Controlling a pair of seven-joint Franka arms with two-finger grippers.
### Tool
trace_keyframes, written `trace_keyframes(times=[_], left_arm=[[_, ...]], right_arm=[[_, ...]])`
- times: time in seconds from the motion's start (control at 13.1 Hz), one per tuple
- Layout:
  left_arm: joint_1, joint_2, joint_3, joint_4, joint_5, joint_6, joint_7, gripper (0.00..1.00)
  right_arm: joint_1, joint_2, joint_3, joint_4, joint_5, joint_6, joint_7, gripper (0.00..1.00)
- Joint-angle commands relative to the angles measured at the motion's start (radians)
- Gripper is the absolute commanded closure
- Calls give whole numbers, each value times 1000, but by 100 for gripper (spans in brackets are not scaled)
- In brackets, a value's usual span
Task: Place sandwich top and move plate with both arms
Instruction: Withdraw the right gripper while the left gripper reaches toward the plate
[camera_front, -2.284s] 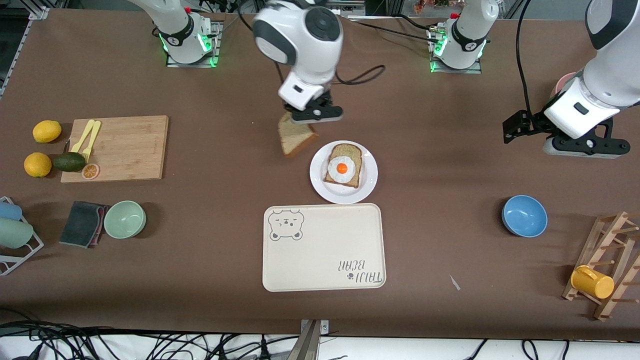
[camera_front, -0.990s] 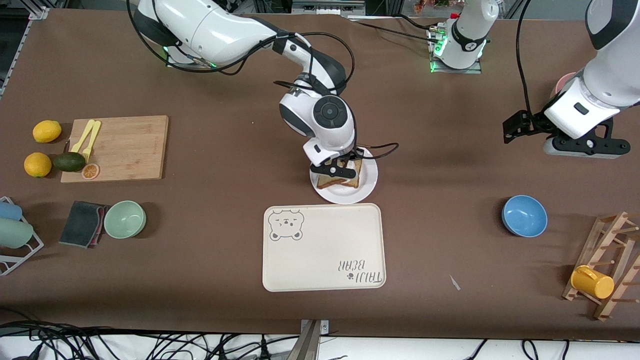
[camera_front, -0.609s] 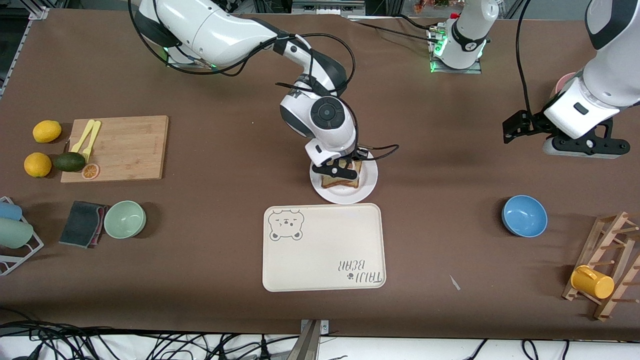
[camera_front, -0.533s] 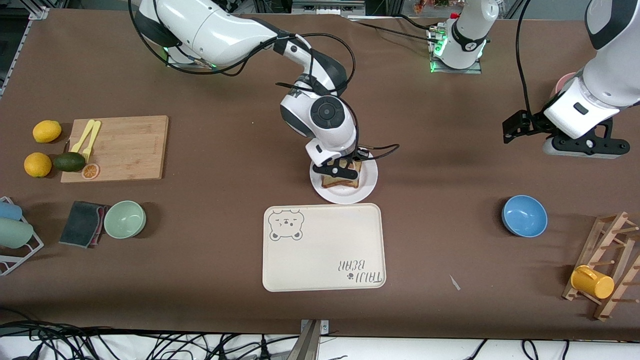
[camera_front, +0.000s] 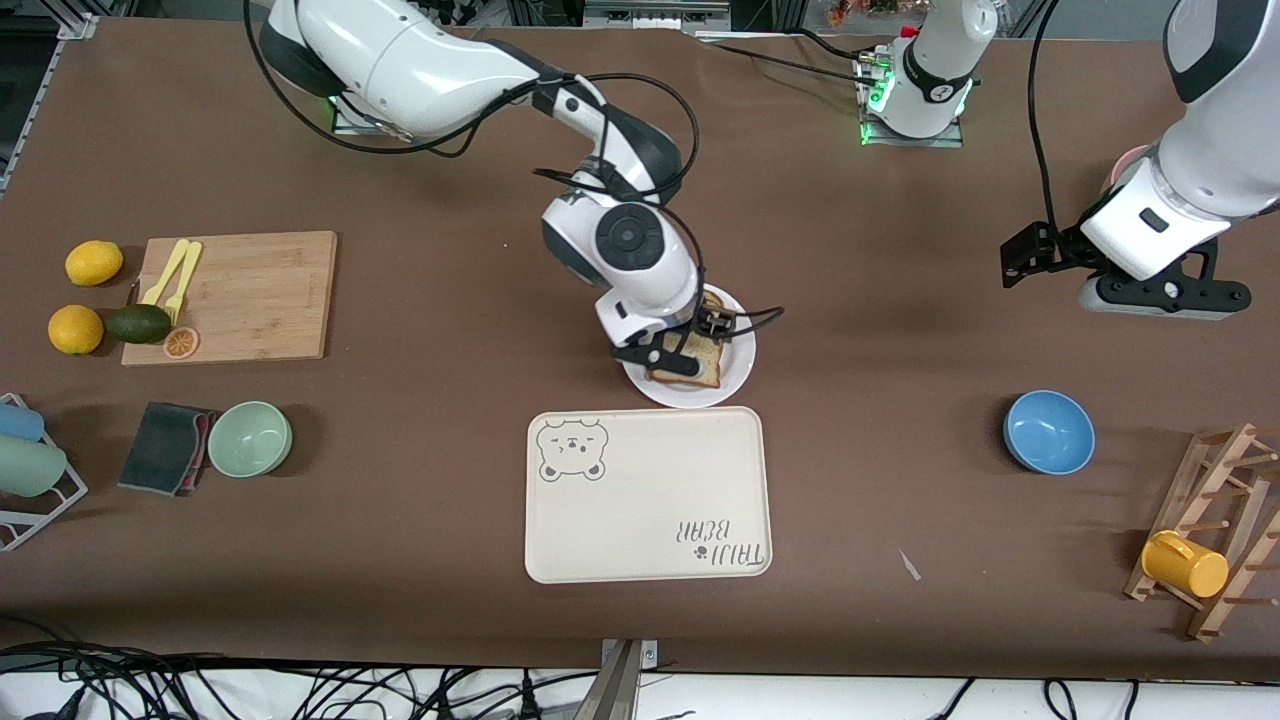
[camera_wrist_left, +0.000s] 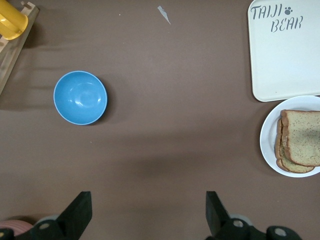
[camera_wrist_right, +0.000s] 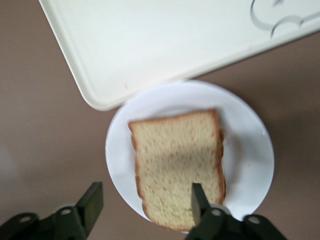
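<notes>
The sandwich top (camera_front: 693, 356), a tan speckled slice with brown crust, lies flat on the lower slice on the round white plate (camera_front: 738, 372), hiding the egg. My right gripper (camera_front: 680, 342) hangs well above the plate, open, with one finger over the slice and the other over the plate's edge. In the right wrist view the sandwich top (camera_wrist_right: 177, 165) lies free on the plate (camera_wrist_right: 250, 150) between the spread fingers of my right gripper (camera_wrist_right: 146, 197). My left gripper (camera_front: 1165, 296) waits open over bare table at the left arm's end; its wrist view shows the left gripper (camera_wrist_left: 147, 202) with nothing between its fingers.
The cream bear-print tray (camera_front: 650, 500) lies just nearer the camera than the plate. A blue bowl (camera_front: 1048, 432) and a wooden rack with a yellow mug (camera_front: 1185, 563) are at the left arm's end. A cutting board (camera_front: 240, 295) and green bowl (camera_front: 250, 438) are at the right arm's end.
The right gripper brought the slice down onto the egg and lower slice, then opened and let it go, shifting slightly toward the right arm's end. The left arm barely moved.
</notes>
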Motion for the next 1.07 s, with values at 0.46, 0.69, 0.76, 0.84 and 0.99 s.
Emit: trace_keyframes(times=[0.46, 0.69, 0.76, 0.84, 0.99], left_arm=[[-11, 132, -21, 33, -227, -15, 15, 0], [-16, 259, -21, 36, -407, -6, 31, 0], [-14, 296, -23, 34, -471, 3, 38, 0], [-16, 323, -21, 31, -525, 26, 52, 1], [-16, 391, -23, 27, -621, 60, 106, 4]], right_arm=[[-227, -277, -7, -33, 25, -311, -74, 0], [-239, -428, -107, -158, 24, -341, -219, 0], [-249, -499, -157, -212, 27, -344, -314, 0], [-252, -550, -197, -239, 27, -353, -370, 0], [-252, -627, -289, -299, 27, -421, -483, 0]])
